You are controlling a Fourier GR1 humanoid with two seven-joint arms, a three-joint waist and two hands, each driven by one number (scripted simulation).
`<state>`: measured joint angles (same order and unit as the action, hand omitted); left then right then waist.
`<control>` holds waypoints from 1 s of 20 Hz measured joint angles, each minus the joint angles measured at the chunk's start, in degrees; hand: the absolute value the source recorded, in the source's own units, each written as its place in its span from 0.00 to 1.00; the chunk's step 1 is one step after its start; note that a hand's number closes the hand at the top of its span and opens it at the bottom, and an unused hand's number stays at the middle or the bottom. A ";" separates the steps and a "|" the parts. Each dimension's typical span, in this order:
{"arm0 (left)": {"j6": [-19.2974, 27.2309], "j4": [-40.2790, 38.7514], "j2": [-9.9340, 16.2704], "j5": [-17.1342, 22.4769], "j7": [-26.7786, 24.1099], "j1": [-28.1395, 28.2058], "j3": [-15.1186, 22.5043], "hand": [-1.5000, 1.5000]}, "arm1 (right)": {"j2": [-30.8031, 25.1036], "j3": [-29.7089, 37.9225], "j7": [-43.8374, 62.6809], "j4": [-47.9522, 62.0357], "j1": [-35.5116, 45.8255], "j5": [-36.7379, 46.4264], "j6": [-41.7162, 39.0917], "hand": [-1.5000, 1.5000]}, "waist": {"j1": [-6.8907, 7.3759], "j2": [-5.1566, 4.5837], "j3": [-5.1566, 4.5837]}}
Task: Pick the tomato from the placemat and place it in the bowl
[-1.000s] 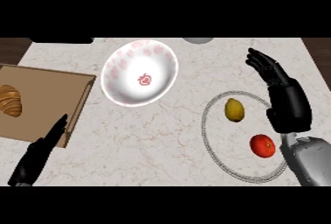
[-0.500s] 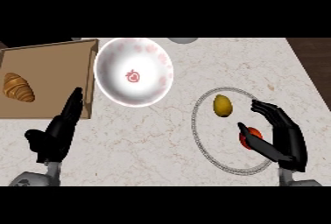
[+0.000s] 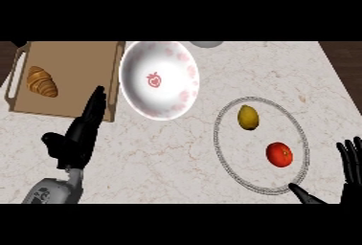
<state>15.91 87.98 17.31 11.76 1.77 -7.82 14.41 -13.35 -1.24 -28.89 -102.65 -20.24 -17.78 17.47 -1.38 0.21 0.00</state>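
Red tomato (image 3: 279, 154) sits on the round placemat (image 3: 225, 143), in its lower right part, close to the placemat's right rim and toward the worktop's right edge and near side. Nothing touches it. A yellow lemon (image 3: 247, 117) lies on the same placemat, up and left of the tomato, apart from it.

Right hand (image 3: 348, 165) shows at the worktop's right edge, just off the placemat's rim, fingers straight and spread, thumb stretched out low toward the placemat's near rim; holds nothing. Left hand (image 3: 79, 136) rests on the left side, beside the wooden tray (image 3: 71, 103) with the croissant (image 3: 41, 81), fingers straight and up, holds nothing.

Step in hand, as judged: reach and grasp, not yet made. To do it well, bring the right hand in over the tomato from the right, fingers on the far side and thumb on the near side, and close round its widest part. Stay clear of the lemon. Then lift straight before carrying up and left to the white bowl (image 3: 159, 79) near the worktop's far edge.

Tomato looks nearly round, slightly taller than wide here; long axis, if any, runs far to near across the worktop. Stem end can't be made out, so which way it points: cannot tell.
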 measured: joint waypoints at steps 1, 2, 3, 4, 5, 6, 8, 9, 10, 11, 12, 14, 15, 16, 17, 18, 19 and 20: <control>0.10 -0.05 -0.34 -0.27 0.24 -0.25 0.06 0.50 | -1.21 0.97 1.86 -1.04 -0.68 0.20 0.49 0.00 | 0.17 -0.03 -0.02; 0.17 -0.52 -0.60 -0.64 -0.25 -0.28 0.07 0.50 | -2.67 1.79 4.53 -2.89 -1.40 0.59 1.35 0.00 | 0.27 -0.07 -0.03; 0.05 -0.52 -0.75 -0.73 0.19 -0.69 0.03 0.50 | -4.27 2.83 7.20 -4.59 -1.97 0.46 1.50 0.00 | 0.38 -0.09 -0.05; -0.04 -0.23 -1.01 -1.10 0.04 -0.37 0.25 0.50 | -5.24 3.38 9.25 -5.19 -2.32 0.61 1.53 0.00 | 0.55 -0.10 -0.06; -0.44 -0.55 -1.26 -1.21 -0.30 -0.35 0.15 0.50 | -6.20 3.77 11.69 -5.98 -2.18 0.72 1.56 0.00 | 0.68 -0.13 -0.05; -0.61 -0.81 -1.30 -1.25 -0.30 -0.62 -0.22 0.50 | -7.69 4.66 14.32 -7.09 -2.25 0.18 1.02 0.00 | 0.76 -0.15 -0.05; -0.50 -1.02 -1.86 -1.54 0.79 -1.88 -0.40 0.50 | -10.22 6.03 18.91 -7.97 -2.07 -1.20 -0.58 0.00 | 0.87 -0.17 -0.06; -0.15 -0.80 -2.42 -2.18 0.54 -1.29 0.25 0.50 | -11.55 6.16 21.74 -8.76 -1.94 -1.32 -0.85 0.00 | 1.00 -0.18 -0.05; -0.33 -0.90 -2.39 -2.24 0.80 -1.79 0.03 0.50 | -13.12 6.97 24.17 -8.76 -1.60 -2.15 -1.85 0.00 | 1.05 -0.20 -0.06; -0.32 -0.97 -2.62 -2.49 0.99 -1.88 0.13 0.50 | -14.06 6.66 26.76 -9.24 -1.42 -1.88 -1.93 0.00 | 1.12 -0.21 -0.06; -0.69 -0.58 -2.51 -2.32 0.97 -1.47 -0.06 0.50 | -14.78 6.28 28.39 -8.40 -0.85 -1.69 -2.52 0.00 | 1.29 -0.22 -0.07; -0.94 -0.62 -2.71 -2.53 0.54 -0.87 -0.18 0.50 | -16.27 5.38 32.35 -8.88 -0.83 -1.26 -3.53 0.00 | 1.36 -0.23 -0.05; -1.11 -1.71 -3.14 -2.76 -0.02 -1.17 -0.20 0.50 | -16.45 4.34 33.54 -8.37 -0.41 -0.62 -3.99 0.00 | 1.35 -0.25 -0.06; -0.77 -1.07 -3.25 -3.06 1.23 -1.68 -0.15 0.50 | -17.20 4.22 34.97 -7.64 0.07 -0.67 -4.90 0.00 | 1.41 -0.25 -0.05; -0.67 -0.53 -3.38 -3.31 1.78 -1.71 -0.11 0.50 | -17.16 3.25 36.15 -6.76 0.78 0.07 -5.14 0.00 | 1.48 -0.25 -0.05; -1.57 -0.57 -2.79 -2.77 1.81 -1.77 -0.96 0.50 | -17.17 2.67 36.40 -5.06 1.64 0.43 -6.07 0.00 | 1.54 -0.26 -0.04; -1.27 -0.98 -3.33 -3.31 1.43 -1.87 -0.93 0.50 | -17.51 2.45 37.57 -3.81 2.80 0.77 -6.72 0.00 | 1.55 -0.27 -0.02; -1.47 -0.34 -3.43 -3.52 1.46 -1.21 -0.82 0.50 | -17.11 2.01 37.33 -1.55 4.07 1.25 -7.56 0.00 | 1.61 -0.26 -0.03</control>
<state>14.44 87.64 13.88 8.25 3.23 -9.03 13.60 -30.46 0.76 8.44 -104.19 -16.17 -16.54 9.91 0.24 -0.05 -0.03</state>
